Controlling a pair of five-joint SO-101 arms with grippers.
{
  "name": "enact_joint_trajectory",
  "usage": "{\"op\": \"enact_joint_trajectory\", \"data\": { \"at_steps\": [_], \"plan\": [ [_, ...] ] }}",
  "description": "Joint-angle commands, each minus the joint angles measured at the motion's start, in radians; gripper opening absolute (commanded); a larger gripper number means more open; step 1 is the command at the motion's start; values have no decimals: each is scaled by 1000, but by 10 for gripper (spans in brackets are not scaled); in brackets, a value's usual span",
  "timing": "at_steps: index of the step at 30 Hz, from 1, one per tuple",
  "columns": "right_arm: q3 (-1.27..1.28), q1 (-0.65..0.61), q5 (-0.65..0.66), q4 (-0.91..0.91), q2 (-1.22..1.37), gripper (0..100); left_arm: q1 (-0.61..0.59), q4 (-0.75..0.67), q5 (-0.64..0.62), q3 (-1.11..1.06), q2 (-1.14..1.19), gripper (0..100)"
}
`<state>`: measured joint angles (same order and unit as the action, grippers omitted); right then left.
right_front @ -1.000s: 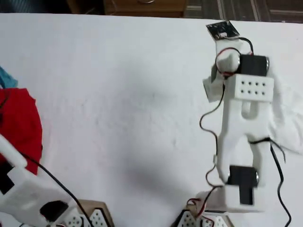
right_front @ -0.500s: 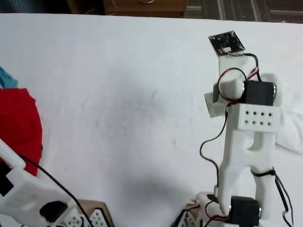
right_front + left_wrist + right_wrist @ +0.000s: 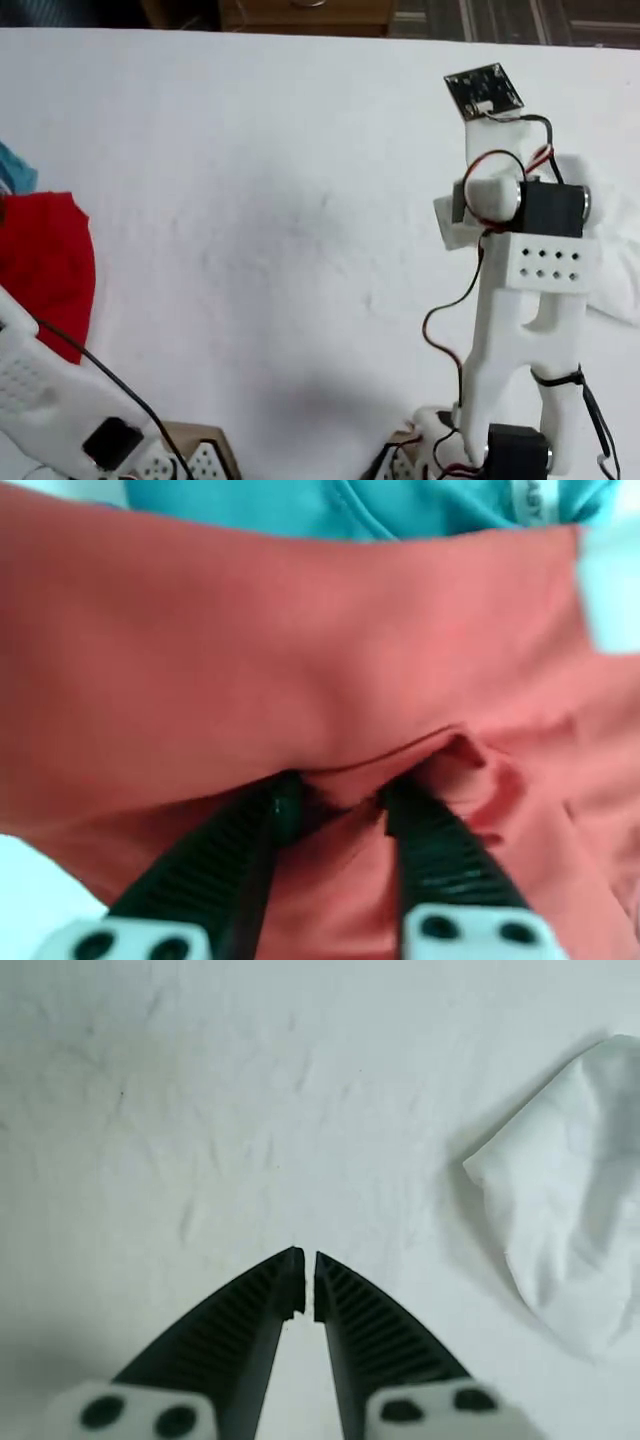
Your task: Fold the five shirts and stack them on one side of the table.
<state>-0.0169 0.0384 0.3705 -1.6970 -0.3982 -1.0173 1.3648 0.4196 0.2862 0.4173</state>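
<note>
Folds of soft red shirt bunch in left claw, right claw closed near crumpled white shirt.

View's edge crops red shirt and teal shirt.

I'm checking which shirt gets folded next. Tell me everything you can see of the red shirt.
The red shirt is soft, matte cloth, unfolded and bunched up at the left edge of the table as the high view shows it. A teal shirt borders its far side. The left gripper pinches a raised fold of it between its black fingers, puckering the cloth there.
</note>
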Motion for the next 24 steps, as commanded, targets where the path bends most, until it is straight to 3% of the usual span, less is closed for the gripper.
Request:
{"op": "enact_joint_trajectory", "data": {
  "at_steps": [1, 8, 13, 21, 24],
  "plan": [
    [-3, 12, 5, 15, -31, 19, -5, 3, -9, 10, 5, 13],
    [-3, 12, 5, 15, -31, 19, 106, 169, -23, 12, -2, 24],
    [-3, 12, 5, 15, -31, 19, 267, 321, -190, 35, -41, 24],
    [-3, 12, 5, 15, -33, 19, 566, 416, -235, 131, -373, 24],
    [-8, 12, 5, 15, -33, 19, 741, 416, -235, 128, -548, 24]
  ]
}}
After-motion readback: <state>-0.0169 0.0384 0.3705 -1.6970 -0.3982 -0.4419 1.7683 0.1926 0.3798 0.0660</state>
